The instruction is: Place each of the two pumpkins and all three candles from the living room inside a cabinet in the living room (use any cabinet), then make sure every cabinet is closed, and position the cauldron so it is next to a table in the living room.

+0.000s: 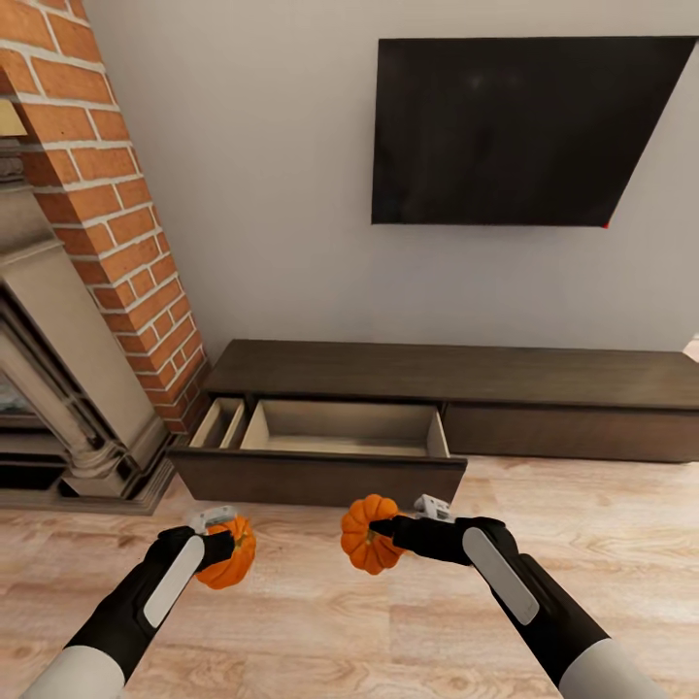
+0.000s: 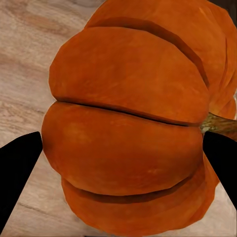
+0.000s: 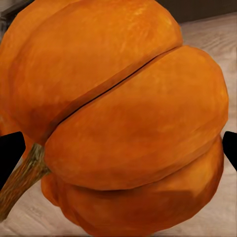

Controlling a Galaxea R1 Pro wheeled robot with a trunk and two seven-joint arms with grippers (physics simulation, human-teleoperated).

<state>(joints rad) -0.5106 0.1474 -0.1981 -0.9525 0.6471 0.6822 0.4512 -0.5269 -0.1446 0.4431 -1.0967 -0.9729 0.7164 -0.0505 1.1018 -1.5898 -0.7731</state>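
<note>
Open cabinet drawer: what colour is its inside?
Light beige inside the open drawer, against its dark-brown front; best seen in the head view.

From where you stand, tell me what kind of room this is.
Most likely a living room. A dark flat screen hangs on the wall above a long low cabinet with one drawer pulled open, and a brick chimney rises over a fireplace surround on the plank floor.

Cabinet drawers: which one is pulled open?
The wide drawer at the cabinet's left end, nearest the brick chimney. The front panel to its right sits flush and shut.
</note>
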